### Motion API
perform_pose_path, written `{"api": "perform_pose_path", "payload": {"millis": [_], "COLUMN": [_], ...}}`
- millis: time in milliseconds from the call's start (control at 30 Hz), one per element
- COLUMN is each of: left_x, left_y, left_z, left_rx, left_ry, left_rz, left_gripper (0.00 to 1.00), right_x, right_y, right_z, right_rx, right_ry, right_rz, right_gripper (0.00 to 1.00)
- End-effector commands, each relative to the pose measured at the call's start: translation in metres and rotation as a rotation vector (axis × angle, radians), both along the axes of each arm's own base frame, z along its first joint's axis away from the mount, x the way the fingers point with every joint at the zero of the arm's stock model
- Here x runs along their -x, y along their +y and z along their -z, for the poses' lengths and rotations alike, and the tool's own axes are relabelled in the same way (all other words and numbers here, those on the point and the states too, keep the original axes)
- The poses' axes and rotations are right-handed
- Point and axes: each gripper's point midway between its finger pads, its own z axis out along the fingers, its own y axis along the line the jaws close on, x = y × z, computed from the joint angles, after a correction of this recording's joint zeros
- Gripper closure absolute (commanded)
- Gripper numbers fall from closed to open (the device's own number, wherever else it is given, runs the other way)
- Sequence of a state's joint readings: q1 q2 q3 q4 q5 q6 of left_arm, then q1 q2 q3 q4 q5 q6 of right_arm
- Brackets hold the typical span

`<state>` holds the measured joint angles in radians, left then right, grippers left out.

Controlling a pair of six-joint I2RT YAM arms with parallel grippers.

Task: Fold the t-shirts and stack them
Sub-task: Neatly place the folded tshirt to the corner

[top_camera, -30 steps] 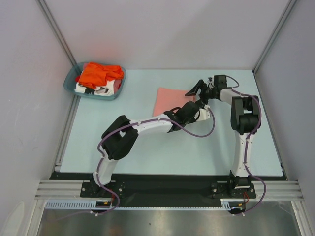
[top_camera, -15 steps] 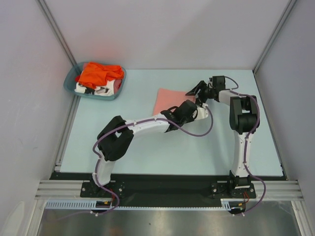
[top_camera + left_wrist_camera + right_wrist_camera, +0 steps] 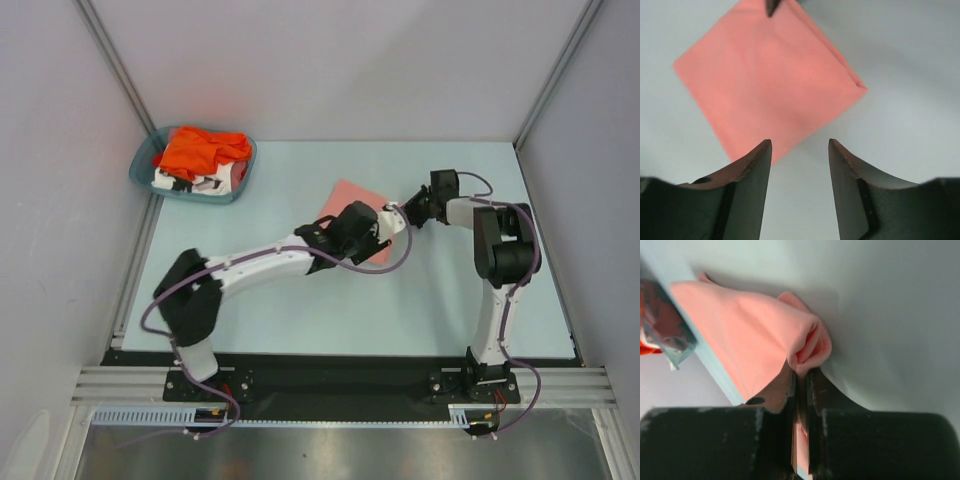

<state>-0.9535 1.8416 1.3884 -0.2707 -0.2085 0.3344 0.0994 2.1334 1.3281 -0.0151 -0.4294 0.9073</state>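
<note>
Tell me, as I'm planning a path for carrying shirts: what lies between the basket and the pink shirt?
Nothing: only bare table runs from the basket to the pink shirt, as the top view shows.

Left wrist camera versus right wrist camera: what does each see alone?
Only the left wrist view: the left gripper open, facing the salmon-pink shirt as a flat folded square. Only the right wrist view: the right gripper shut on a bunched edge of that shirt, and a sliver of the basket. Both: the shirt lying on the pale table.
</note>
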Motion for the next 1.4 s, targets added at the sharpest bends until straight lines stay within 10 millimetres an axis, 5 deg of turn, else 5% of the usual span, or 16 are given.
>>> {"api": "perform_pose_path", "payload": {"millis": [0,33,267,500,700,1033,1367], "left_x": [0.026,0.039,0.116,0.174,0.187,0.192,0.188], "left_y": [0.011,0.018,0.063,0.100,0.122,0.119,0.118], "left_z": [-0.080,-0.102,-0.163,-0.165,-0.175,-0.185,-0.177], "left_rx": [0.298,0.391,0.740,0.786,0.757,0.744,0.677], "left_ry": [0.051,0.082,0.295,0.432,0.378,0.365,0.377], "left_rz": [-0.066,-0.098,-0.178,-0.146,-0.097,-0.021,-0.016], "left_gripper": [0.45,0.45,0.37,0.38,0.37,0.37,0.37], "right_x": [0.030,0.038,0.129,0.240,0.313,0.352,0.354], "right_y": [-0.040,-0.045,-0.128,-0.217,-0.264,-0.288,-0.329], "right_z": [-0.011,-0.013,-0.033,-0.033,-0.040,-0.038,-0.040], "right_rx": [0.188,0.222,0.518,0.633,0.735,0.677,0.634], "right_ry": [0.070,0.078,0.172,0.354,0.465,0.533,0.506], "right_rz": [0.169,0.183,0.443,0.702,0.816,1.127,1.274], "right_gripper": [1.00,1.00,1.00,1.00,1.00,1.00,1.00]}}
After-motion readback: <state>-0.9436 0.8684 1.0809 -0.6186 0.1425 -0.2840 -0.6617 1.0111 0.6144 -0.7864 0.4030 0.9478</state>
